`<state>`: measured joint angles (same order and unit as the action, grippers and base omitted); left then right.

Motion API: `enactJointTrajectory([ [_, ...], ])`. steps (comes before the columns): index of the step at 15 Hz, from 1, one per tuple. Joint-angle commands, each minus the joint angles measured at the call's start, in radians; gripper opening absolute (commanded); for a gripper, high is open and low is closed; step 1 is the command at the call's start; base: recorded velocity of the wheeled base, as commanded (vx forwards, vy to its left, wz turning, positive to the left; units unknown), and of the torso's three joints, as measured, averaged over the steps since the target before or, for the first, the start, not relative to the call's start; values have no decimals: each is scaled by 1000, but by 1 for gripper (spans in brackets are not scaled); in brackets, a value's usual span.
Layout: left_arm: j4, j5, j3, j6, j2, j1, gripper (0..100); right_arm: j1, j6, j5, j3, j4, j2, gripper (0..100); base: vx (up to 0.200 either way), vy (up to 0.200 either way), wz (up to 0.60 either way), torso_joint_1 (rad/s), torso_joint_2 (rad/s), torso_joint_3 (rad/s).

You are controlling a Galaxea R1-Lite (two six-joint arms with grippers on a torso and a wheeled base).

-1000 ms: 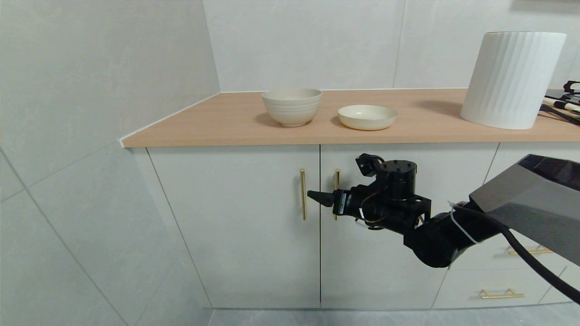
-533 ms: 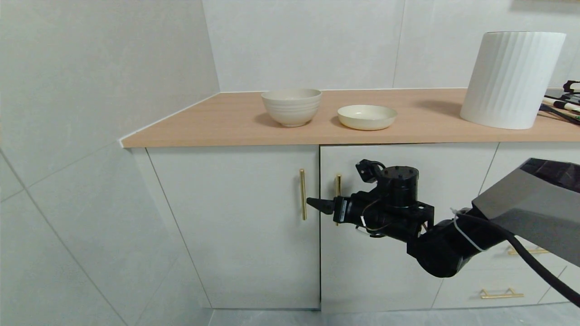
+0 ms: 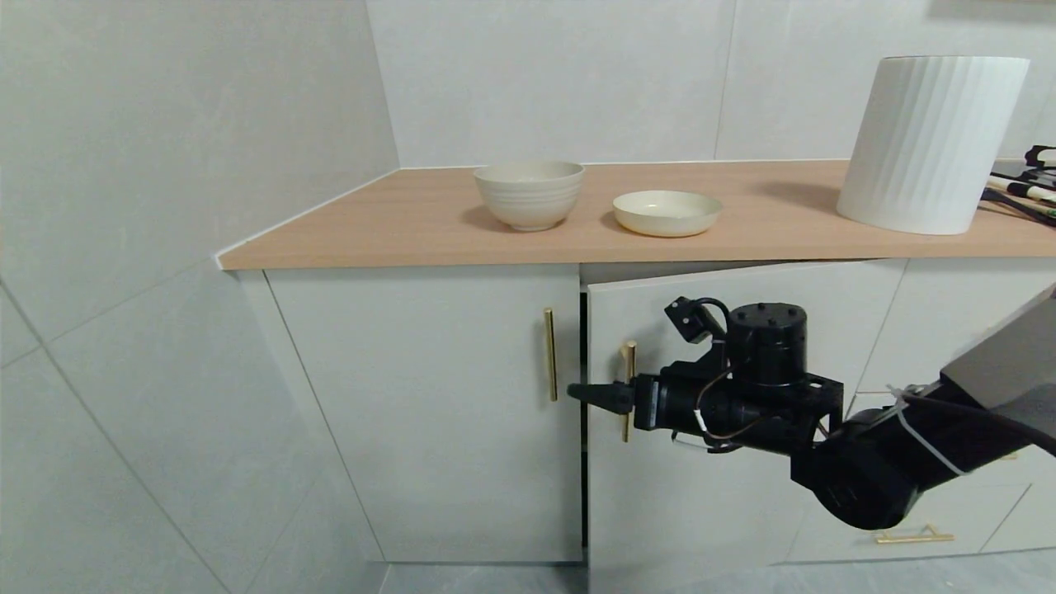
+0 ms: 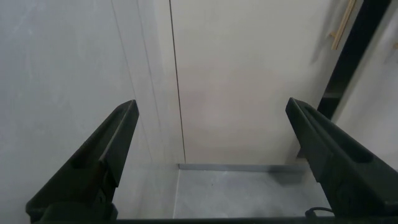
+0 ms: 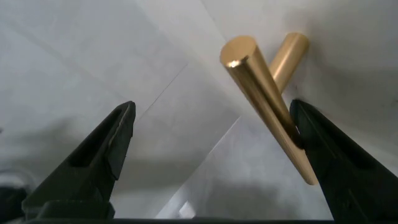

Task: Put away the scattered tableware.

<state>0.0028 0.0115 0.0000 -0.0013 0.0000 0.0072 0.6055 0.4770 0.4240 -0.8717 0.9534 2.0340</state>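
A cream bowl is seen upright on the wooden counter, toward 11 o'clock in the head view. A shallow dish is set near it at its 3 o'clock, the two not touching. A ribbed white container is stood well apart at the dish's 3 o'clock, and dark utensils are laid just beyond it, again at 3 o'clock.

Below the counter, the right cabinet door is found ajar, with a dark gap shown between its edge and the shut left cabinet door. The right hand is held at the ajar door's brass handle, at about 7 o'clock from the dish. In the right wrist view its fingers are spread wide, and the handle is lodged between them, close against the inner face of one.

The left hand is held low before the left cabinet door, spread wide, with the floor seen beneath it.
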Motion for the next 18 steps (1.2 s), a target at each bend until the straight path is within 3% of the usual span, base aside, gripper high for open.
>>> enactJointTrajectory([
  [1, 0, 1, 0, 0, 0, 0, 100, 0, 2, 16, 54, 8, -77, 100, 0, 0, 0, 0, 0, 0],
  [6, 0, 1, 0, 0, 0, 0, 100, 0, 2, 27, 172, 13, -184, 100, 0, 0, 0, 0, 0, 0],
  [10, 0, 1, 0, 1, 0, 0, 100, 3, 2, 114, 229, 15, -210, 100, 0, 0, 0, 0, 0, 0],
  [14, -4, 21, 0, 23, 0, 0, 100, 3, 2, 116, 235, 15, -210, 100, 0, 0, 0, 0, 0, 0],
  [16, -69, 45, -41, 41, 0, 0, 100, 3, 2, 119, 240, 15, -209, 100, 0, 0, 0, 0, 0, 0],
  [18, 28, -96, -215, 37, 40, -4, 100, 3, 0, 119, 240, 15, -210, 100, 0, 0, 0, 0, 0, 0],
])
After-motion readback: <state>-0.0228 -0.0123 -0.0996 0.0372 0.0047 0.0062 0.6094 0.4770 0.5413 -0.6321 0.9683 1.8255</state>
